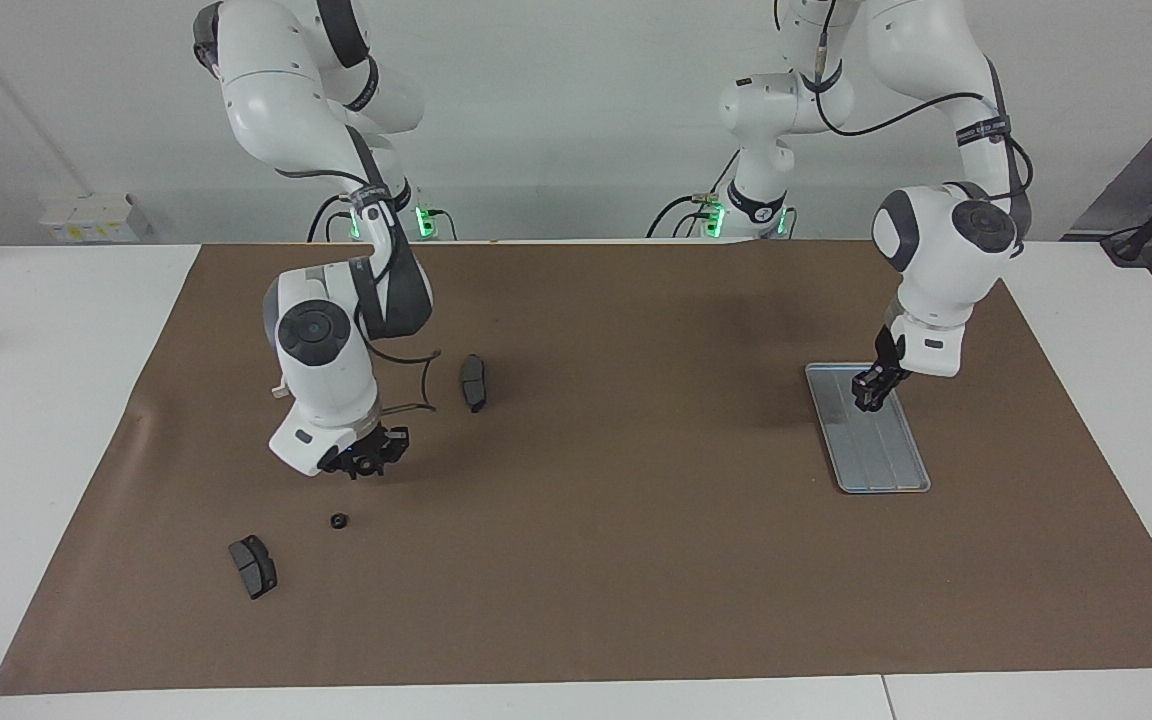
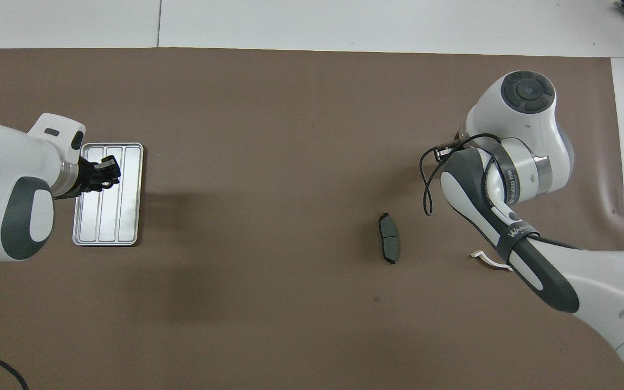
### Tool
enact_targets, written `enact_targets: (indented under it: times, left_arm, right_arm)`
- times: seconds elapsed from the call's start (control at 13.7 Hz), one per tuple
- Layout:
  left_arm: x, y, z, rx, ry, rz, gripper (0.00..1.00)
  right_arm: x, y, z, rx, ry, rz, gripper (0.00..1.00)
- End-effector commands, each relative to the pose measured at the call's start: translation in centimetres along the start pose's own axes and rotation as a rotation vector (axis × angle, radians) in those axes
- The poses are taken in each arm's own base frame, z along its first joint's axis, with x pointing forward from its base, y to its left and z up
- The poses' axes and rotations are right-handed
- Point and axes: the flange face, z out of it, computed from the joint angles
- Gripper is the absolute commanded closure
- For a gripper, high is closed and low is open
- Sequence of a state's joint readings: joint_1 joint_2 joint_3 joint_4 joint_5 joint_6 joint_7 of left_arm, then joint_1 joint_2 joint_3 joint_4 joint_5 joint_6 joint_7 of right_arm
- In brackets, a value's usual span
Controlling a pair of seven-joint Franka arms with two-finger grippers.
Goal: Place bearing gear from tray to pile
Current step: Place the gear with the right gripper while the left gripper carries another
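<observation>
The right gripper (image 1: pixel 368 463) hangs above the small black gear (image 1: pixel 338 521); whether its fingers grip anything cannot be told. The left gripper (image 1: pixel 873 390) hovers over the ridged silver-grey metal tray (image 1: pixel 881 455), fingers likewise unreadable.

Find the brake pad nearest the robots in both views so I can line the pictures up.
Facing view: the brake pad lies on the brown mat, upper middle, beside the right arm's elbow joint, nearer the robots than the small gear.
Overhead view: it lies lower middle, just inward of the right arm.
Shared landmark: the tray at the left arm's end, with the left gripper over it.
</observation>
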State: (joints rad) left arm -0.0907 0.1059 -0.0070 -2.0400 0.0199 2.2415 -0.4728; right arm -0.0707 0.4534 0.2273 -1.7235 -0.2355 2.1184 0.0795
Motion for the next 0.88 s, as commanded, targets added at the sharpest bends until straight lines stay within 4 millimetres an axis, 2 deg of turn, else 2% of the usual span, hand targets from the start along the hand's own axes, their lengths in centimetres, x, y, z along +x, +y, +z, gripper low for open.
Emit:
enact_targets:
  times: [0.0,0.15,0.29,0.37,0.44,0.51,0.59,0.66,0.73,0.8]
  left_arm:
    - [-3.4,7.2,-0.9,-0.004,0.006,0.096,1.00]
    - [-6.4,12.1,-1.3,-0.048,0.045,0.077,1.00]
    - [-9.7,16.8,-0.9,-0.087,0.061,0.072,1.00]
    - [-11.4,19.8,-0.2,-0.113,0.068,0.052,1.00]
    - [-12.5,23.0,1.2,-0.124,0.063,0.011,1.00]
    - [-13.2,26.0,3.3,-0.120,0.049,-0.018,1.00]
    - [-13.4,28.8,4.6,-0.130,0.048,-0.034,1.00]
    - [-13.4,30.1,5.1,-0.144,0.052,-0.048,1.00]
    - [-13.5,30.5,5.1,-0.167,0.064,-0.053,1.00]
    - [-14.1,30.9,5.4,-0.185,0.071,-0.046,1.00]
  right_arm:
    - [-3.2,1.2,0.5,0.024,0.012,-0.028,1.00]
    - [-4.9,2.6,1.4,0.023,0.002,-0.029,1.00]
    - [-6.4,3.0,2.0,0.019,-0.015,-0.026,1.00]
    - [-6.8,3.0,2.2,0.019,-0.021,-0.026,0.92]
    - [-6.8,2.9,2.0,0.018,-0.020,-0.025,0.82]
    - [-6.8,3.0,1.8,0.024,-0.017,-0.014,0.51]
    - [-6.8,2.9,1.7,0.038,-0.016,0.000,0.17]
    - [-6.7,2.9,1.3,0.052,-0.009,0.015,0.05]
    - [-6.5,2.7,1.0,0.057,-0.004,0.016,0.00]
    - [-6.4,2.4,0.9,0.057,-0.001,0.013,0.00]
